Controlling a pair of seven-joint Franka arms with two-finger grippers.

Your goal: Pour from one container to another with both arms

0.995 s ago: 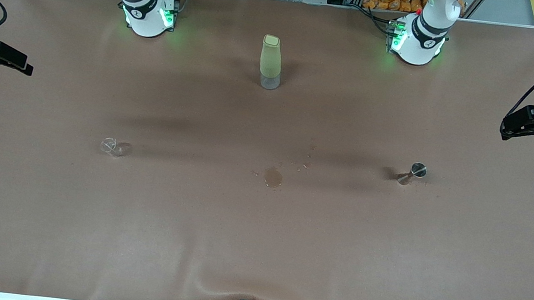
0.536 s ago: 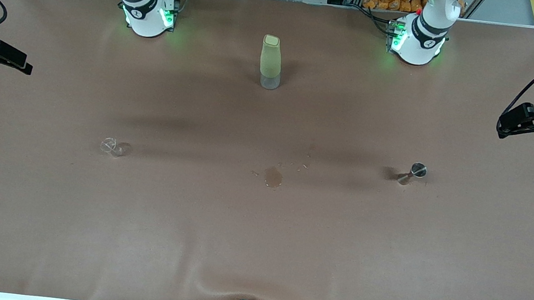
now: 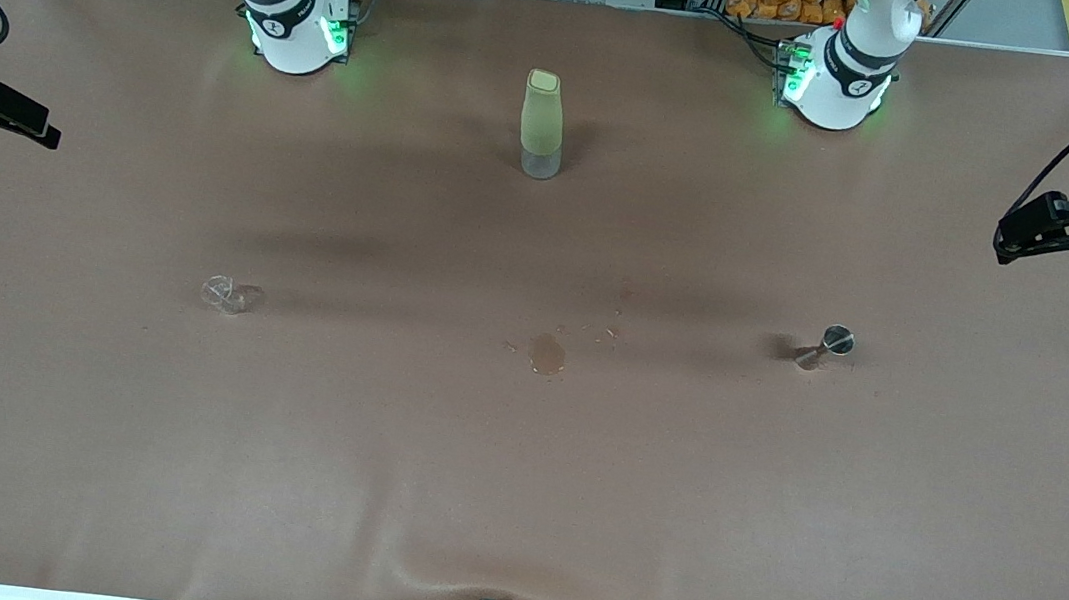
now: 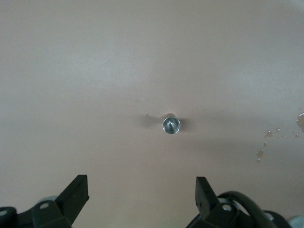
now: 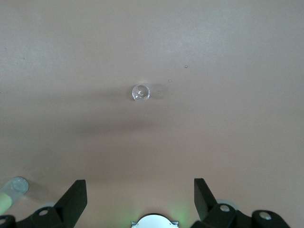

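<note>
The tiny clear glass cup (image 3: 223,293) stands on the brown table toward the right arm's end. In the right wrist view the cup (image 5: 141,92) shows from above. The silvery hourglass jigger (image 3: 826,345) stands upright toward the left arm's end, and the left wrist view looks down into the jigger (image 4: 171,125). My left gripper (image 3: 1005,248) hangs high over its end of the table, open and empty (image 4: 141,190). My right gripper (image 3: 48,134) hangs high over the other end, also open and empty (image 5: 140,192). Neither gripper touches anything.
A tall pale yellow-green bottle (image 3: 541,125) stands mid-table, farther from the front camera than the cup and jigger. A small wet stain (image 3: 547,353) with droplets (image 4: 266,142) lies between the cup and the jigger. The brown table cover (image 3: 512,499) wrinkles at the near edge.
The left gripper has drifted slightly toward the robots' bases. Cup, jigger and bottle have not moved.
</note>
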